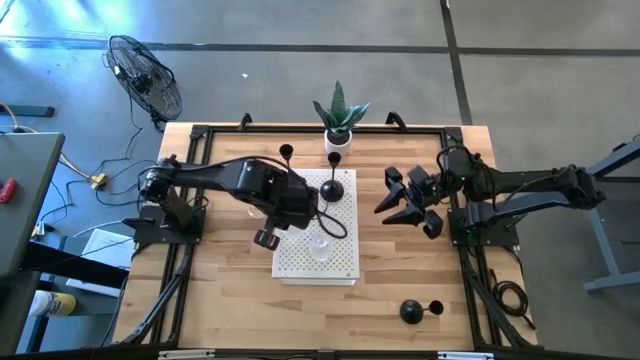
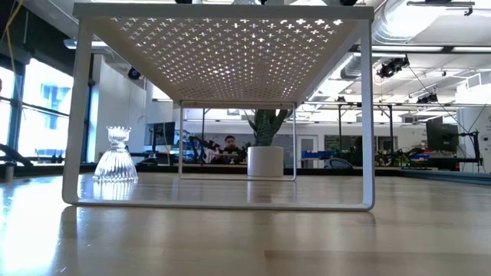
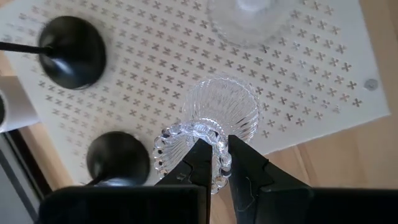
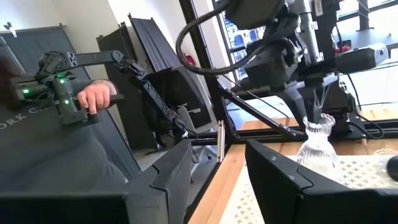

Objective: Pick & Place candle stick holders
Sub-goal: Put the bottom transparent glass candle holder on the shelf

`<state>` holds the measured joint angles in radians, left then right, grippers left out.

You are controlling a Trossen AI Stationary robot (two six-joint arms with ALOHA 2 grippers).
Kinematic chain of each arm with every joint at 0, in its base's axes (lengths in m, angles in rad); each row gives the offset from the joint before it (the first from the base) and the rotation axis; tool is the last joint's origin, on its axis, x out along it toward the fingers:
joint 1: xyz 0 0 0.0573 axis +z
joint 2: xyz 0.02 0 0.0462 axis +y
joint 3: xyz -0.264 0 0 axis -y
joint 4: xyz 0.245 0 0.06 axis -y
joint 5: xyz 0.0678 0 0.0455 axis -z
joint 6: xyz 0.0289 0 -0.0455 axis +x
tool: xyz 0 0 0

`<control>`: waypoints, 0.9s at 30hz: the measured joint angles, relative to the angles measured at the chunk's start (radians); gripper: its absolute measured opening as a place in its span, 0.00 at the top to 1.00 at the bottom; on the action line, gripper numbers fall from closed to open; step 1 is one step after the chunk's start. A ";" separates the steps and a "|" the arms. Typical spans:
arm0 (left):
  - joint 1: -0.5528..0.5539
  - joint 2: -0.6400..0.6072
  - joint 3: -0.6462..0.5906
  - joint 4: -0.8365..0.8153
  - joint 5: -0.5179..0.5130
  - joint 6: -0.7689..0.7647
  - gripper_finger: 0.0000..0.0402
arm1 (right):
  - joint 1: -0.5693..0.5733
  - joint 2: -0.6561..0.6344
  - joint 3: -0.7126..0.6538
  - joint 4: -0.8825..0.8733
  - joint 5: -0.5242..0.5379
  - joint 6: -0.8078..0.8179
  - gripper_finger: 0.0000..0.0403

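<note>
A clear glass candle stick holder (image 3: 214, 118) stands on the white perforated rack (image 3: 311, 81), its scalloped rim pinched by the left gripper (image 3: 214, 152). Past it sit two black holders (image 3: 71, 50) and a second glass one (image 3: 249, 18). The right gripper (image 1: 408, 205) waits beside the rack, jaws apart, holding nothing.
</note>
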<state>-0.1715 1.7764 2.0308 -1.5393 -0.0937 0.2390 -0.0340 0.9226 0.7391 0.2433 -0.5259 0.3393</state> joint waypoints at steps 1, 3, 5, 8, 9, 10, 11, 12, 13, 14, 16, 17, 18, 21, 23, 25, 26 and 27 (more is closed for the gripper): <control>-0.001 0.004 0.000 -0.003 0.001 0.001 0.95 | 0.003 0.000 0.000 0.000 0.000 0.000 0.64; -0.006 0.015 0.005 0.000 0.005 0.001 0.95 | 0.009 0.000 0.000 0.001 0.005 0.000 0.64; -0.007 0.023 0.001 -0.005 0.002 0.001 0.95 | 0.017 0.000 0.000 0.000 0.019 0.000 0.64; -0.007 0.027 0.003 -0.001 0.010 0.012 0.95 | 0.029 0.000 0.000 0.000 0.045 0.000 0.64; -0.007 0.029 0.003 0.000 0.006 0.016 0.95 | 0.032 0.000 0.000 0.000 0.050 0.000 0.64; -0.006 0.030 0.003 0.004 0.000 0.018 0.95 | 0.034 0.000 0.000 0.000 0.051 0.000 0.64; -0.005 0.030 0.003 0.002 0.003 0.019 0.95 | 0.036 0.000 0.000 0.000 0.051 0.000 0.64; -0.005 0.029 0.003 -0.001 0.003 0.019 0.95 | 0.037 0.000 0.000 0.000 0.052 0.000 0.64; -0.005 0.029 0.003 -0.003 0.002 0.021 0.95 | 0.037 0.000 0.000 0.000 0.052 0.000 0.64; -0.005 0.029 0.003 -0.003 0.002 0.022 0.95 | 0.037 0.000 0.000 0.000 0.052 0.000 0.64; -0.006 0.029 0.003 -0.007 0.003 0.022 0.95 | 0.037 0.000 0.000 0.000 0.052 0.000 0.64; -0.005 0.029 0.003 -0.008 0.003 0.022 0.95 | 0.037 0.000 0.000 0.000 0.053 0.000 0.64; -0.005 0.029 0.003 -0.007 0.006 0.022 0.95 | 0.037 0.000 0.000 0.000 0.053 0.000 0.64; -0.005 0.029 0.003 -0.008 0.019 0.022 0.93 | 0.037 0.000 0.000 0.000 0.053 0.000 0.64; -0.005 0.029 0.003 -0.009 0.023 0.022 0.90 | 0.037 0.000 0.000 0.000 0.053 0.000 0.64; -0.005 0.029 0.002 -0.015 0.028 0.022 0.87 | 0.037 0.000 0.000 0.000 0.053 -0.004 0.64; -0.005 0.029 0.002 -0.016 0.031 0.022 0.86 | 0.037 0.000 0.000 0.000 0.053 -0.004 0.64; -0.006 0.029 0.002 -0.017 0.037 0.022 0.85 | 0.037 0.000 0.000 0.000 0.053 -0.004 0.64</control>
<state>-0.1771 1.8057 2.0331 -1.5566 -0.0568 0.2611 0.0029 0.9226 0.7391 0.2434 -0.4732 0.3351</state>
